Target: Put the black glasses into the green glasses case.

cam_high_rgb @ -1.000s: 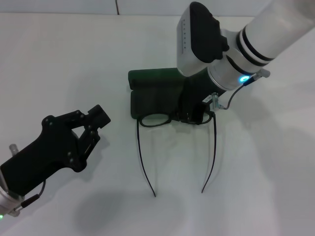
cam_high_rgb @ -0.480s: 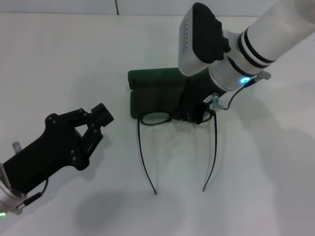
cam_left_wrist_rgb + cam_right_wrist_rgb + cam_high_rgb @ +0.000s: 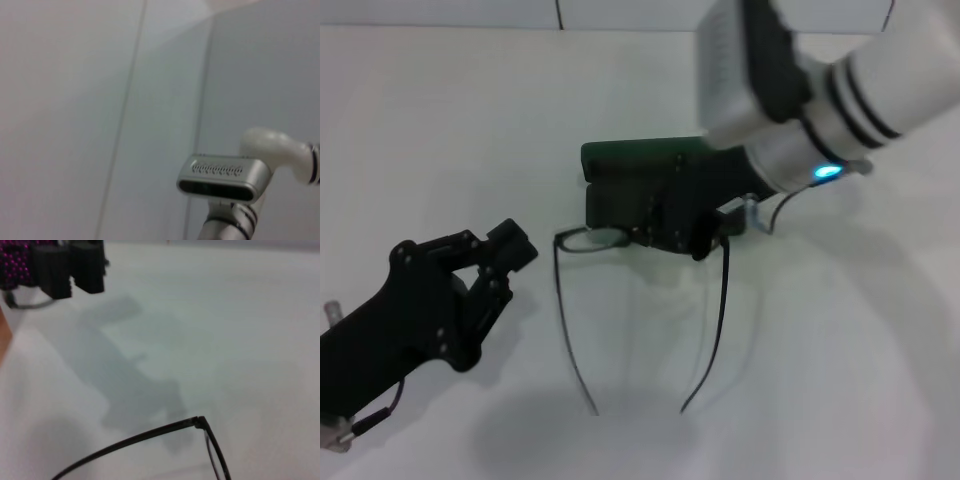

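Gripping the thin black-framed glasses [image 3: 620, 290] at the front, the right gripper [image 3: 705, 235] hangs over the dark green hard case [image 3: 630, 190]. Left gripper [image 3: 510, 250] fingers stand nearly closed nearby. Only the right wrist view shows a hinge close up, above white surface [image 3: 240, 330].

The right gripper [image 3: 695, 225] hides the black glasses' [image 3: 582, 239] right lens; its fingers seem closed there.
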Robot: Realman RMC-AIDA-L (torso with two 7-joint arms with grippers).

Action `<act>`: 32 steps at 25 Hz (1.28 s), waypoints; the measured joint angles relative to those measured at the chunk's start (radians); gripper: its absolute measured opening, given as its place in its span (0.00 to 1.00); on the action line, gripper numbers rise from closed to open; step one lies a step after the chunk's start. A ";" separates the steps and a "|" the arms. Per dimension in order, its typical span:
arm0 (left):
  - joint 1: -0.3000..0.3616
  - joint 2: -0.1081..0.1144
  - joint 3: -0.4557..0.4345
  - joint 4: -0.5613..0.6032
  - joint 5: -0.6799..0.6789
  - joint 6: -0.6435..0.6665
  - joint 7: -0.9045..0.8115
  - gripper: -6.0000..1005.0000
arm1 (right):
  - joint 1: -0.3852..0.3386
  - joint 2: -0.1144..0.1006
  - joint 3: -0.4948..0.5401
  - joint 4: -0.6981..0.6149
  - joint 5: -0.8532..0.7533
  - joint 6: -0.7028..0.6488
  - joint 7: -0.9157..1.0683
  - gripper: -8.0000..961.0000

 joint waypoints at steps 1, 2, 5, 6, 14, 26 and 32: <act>-0.010 -0.001 0.003 0.004 0.004 0.020 0.002 0.11 | -0.048 0.002 0.028 -0.057 -0.001 -0.022 0.000 0.04; -0.019 -0.002 0.005 0.006 0.008 0.044 0.005 0.11 | -0.093 0.004 0.054 -0.107 0.007 -0.038 -0.003 0.04; -0.056 -0.004 0.010 0.005 0.014 0.112 0.009 0.10 | -0.226 0.004 0.119 -0.229 0.098 -0.057 -0.044 0.04; -0.069 -0.004 0.013 0.004 0.013 0.128 0.005 0.09 | -0.267 0.002 0.144 -0.250 0.147 -0.064 -0.074 0.04; -0.236 -0.009 0.073 -0.014 -0.009 0.147 -0.084 0.04 | -0.378 -0.002 0.332 -0.157 0.469 -0.235 -0.243 0.04; -0.438 -0.021 0.082 -0.150 0.004 0.091 -0.080 0.03 | -0.327 -0.001 0.389 0.084 0.638 -0.447 -0.368 0.04; -0.429 -0.022 0.082 -0.151 -0.002 0.085 -0.080 0.03 | -0.329 0.000 0.392 0.097 0.644 -0.469 -0.369 0.04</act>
